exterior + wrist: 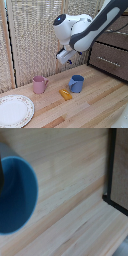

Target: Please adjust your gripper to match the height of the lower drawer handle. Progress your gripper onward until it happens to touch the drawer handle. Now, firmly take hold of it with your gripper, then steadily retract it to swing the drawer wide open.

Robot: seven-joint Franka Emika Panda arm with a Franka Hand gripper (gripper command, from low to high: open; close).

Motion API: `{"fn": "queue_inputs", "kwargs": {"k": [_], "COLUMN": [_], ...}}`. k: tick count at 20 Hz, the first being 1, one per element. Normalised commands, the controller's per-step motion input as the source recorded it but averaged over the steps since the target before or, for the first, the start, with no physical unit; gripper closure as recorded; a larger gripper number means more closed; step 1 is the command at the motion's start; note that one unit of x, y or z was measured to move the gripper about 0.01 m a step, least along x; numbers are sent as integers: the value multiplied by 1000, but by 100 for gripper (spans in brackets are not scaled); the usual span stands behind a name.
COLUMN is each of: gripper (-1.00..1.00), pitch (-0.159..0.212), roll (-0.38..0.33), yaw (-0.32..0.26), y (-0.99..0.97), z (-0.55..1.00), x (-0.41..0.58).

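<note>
While the gripper [68, 60] hangs above the worktop [100, 107], its fingers spread wide open, the drawer handle [105, 59] sits well apart on the exterior view's right, awaiting the approach.

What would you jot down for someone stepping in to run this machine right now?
Gripper: hangs above the table, holding nothing; its fingers are open.
Lower drawer: shut, at the exterior view's right; its handle is untouched, well apart from the gripper.
Blue mug, pink mug and plate sit on the table.
Done: nothing yet.
Left: line up with the handle, reach it, grip, pull open.
</note>
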Motion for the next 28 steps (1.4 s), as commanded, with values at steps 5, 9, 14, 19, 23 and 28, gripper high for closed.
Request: {"fn": "queue_inputs", "kwargs": {"k": [5, 9, 14, 19, 23, 28], "gripper": [-100, -100, -100, -100, -100, -100], "pitch": [-65, -57, -41, -10, 27, 77], "roll": [-375, -359, -354, -293, -179, -74], "yaw": [118, 92, 87, 94, 107, 148], "y": [-277, -383, -405, -485, -600, -655], "z": [-58, 0, -3, -2, 0, 0], "x": [-40, -19, -9, 0, 0, 0]}}
